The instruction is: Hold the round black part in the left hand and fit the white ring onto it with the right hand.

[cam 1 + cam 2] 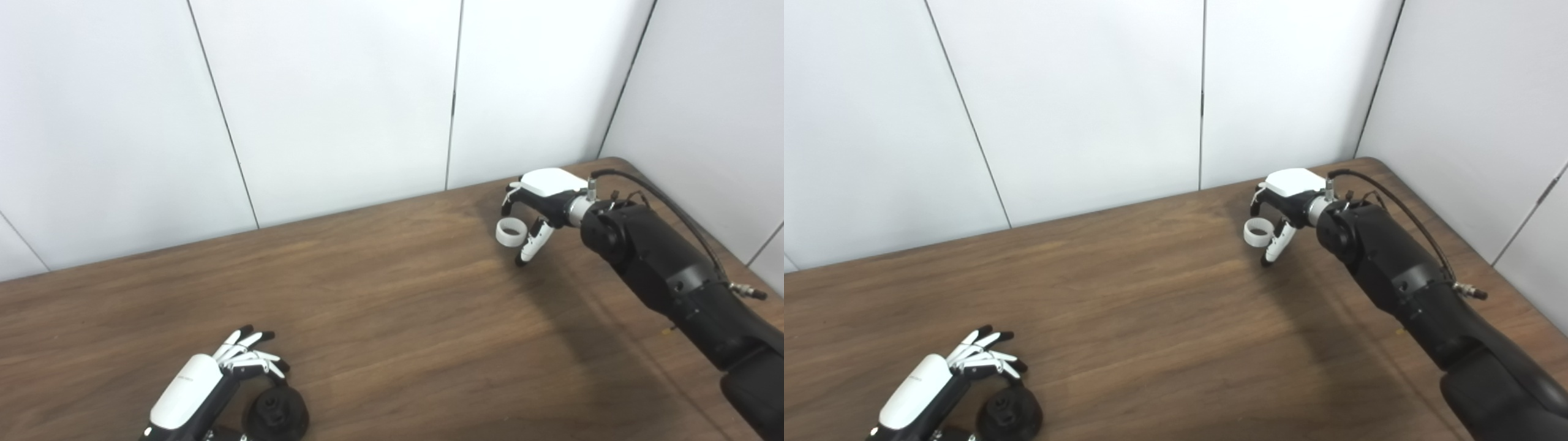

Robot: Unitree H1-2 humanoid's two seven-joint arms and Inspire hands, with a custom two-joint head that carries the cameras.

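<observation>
The round black part (pixel 277 415) lies on the wooden table (pixel 392 318) at the near left edge. My left hand (pixel 202 386) rests beside it with its fingers (pixel 251 355) bent and reaching just over the part's far side, partly closed. Far across the table at the right, the white ring (pixel 510 233) sits between the curled fingers and the thumb (pixel 531 244) of my right hand (pixel 1283 202). They are not closed on the ring. Whether the ring is lifted off the wood cannot be told.
White wall panels (pixel 343 104) close off the table at the back and on the right, meeting in a corner near the right hand. A black cable (pixel 674 211) loops over the right forearm. The table's rounded far-right corner (pixel 1372 162) lies just behind that hand.
</observation>
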